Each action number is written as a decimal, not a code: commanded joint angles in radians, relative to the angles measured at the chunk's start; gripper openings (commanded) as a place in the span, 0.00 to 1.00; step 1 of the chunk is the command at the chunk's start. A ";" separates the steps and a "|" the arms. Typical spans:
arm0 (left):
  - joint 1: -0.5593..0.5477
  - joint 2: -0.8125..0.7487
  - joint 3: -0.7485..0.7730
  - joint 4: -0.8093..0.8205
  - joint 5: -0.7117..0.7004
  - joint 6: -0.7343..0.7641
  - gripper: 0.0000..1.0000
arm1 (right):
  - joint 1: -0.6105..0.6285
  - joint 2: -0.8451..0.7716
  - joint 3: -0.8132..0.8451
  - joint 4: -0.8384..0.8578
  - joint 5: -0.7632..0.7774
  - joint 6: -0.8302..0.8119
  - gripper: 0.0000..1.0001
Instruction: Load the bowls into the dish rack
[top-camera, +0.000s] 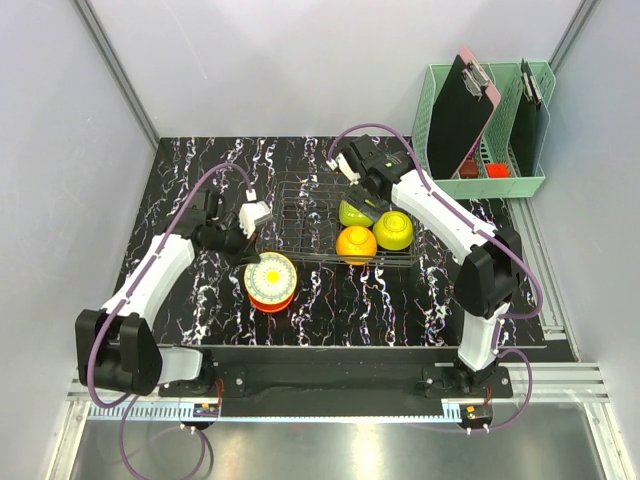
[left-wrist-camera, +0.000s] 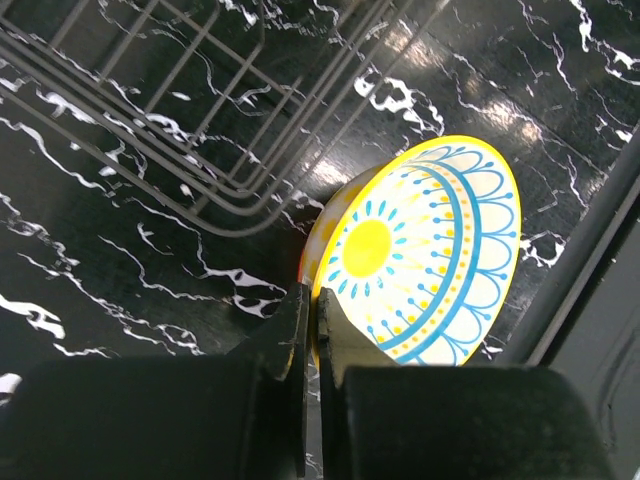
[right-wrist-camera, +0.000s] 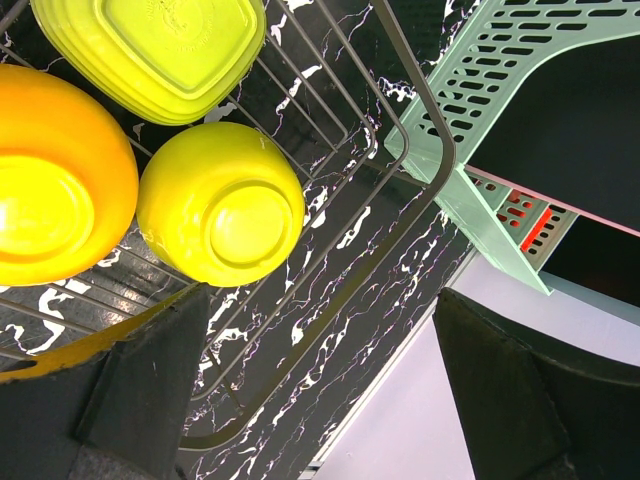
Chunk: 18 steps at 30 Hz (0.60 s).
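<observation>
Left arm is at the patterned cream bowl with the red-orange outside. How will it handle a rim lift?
The cream bowl looks thin, glossy plastic: probably light, possibly slippery. Pinched at one edge by the left end effector, it will likely tilt. With no other bowl under it, it should drag nothing along.

Four bowls are counted: three in the one wire rack, namely a lime green bowl, a yellow-green bowl and an orange bowl, and one in the left end effector, a patterned cream bowl with a red-orange outside. One green basket, two clipboards and two arms are also counted.
</observation>
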 joint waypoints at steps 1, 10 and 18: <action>0.001 -0.044 0.038 -0.036 0.045 0.013 0.00 | 0.005 -0.036 0.000 0.034 0.011 0.013 1.00; 0.001 -0.107 0.119 -0.103 0.120 0.028 0.00 | 0.005 -0.036 0.109 -0.092 -0.346 0.105 1.00; -0.006 -0.095 0.202 -0.164 0.296 0.100 0.00 | 0.002 0.000 0.276 -0.231 -0.879 0.178 1.00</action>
